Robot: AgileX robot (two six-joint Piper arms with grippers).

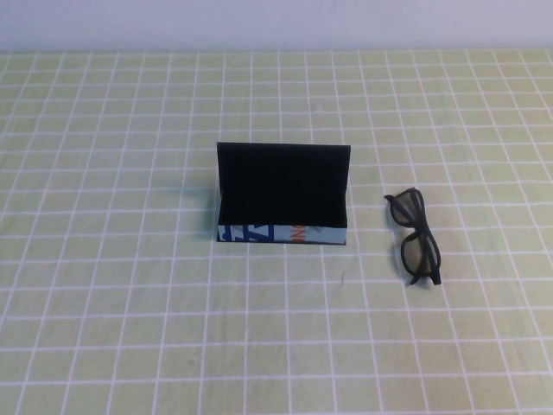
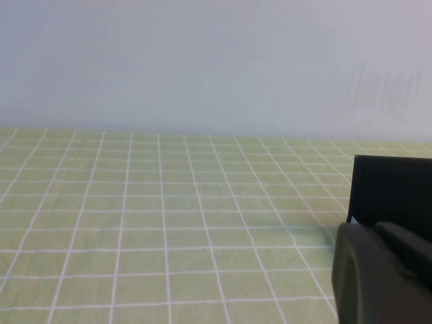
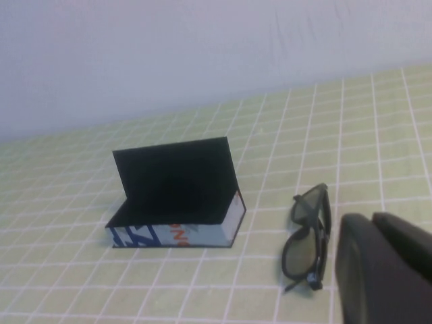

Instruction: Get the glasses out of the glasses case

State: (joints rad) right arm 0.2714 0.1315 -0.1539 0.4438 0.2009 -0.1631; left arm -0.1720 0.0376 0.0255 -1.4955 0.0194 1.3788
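Glasses (image 1: 416,238) lie right of the open case (image 1: 282,195), long axis running away; right gripper (image 3: 385,270) nearer, left gripper (image 2: 378,273) beside the case; both are shut, empty.

tablecloth (image 1: 130,328): green, white grid | wall (image 2: 202,61): plain pale, behind table

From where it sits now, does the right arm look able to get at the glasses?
Probably yes: the glasses lie in the open on the tablecloth, apart from the case, close ahead of the right gripper. The left gripper sits left of the case.
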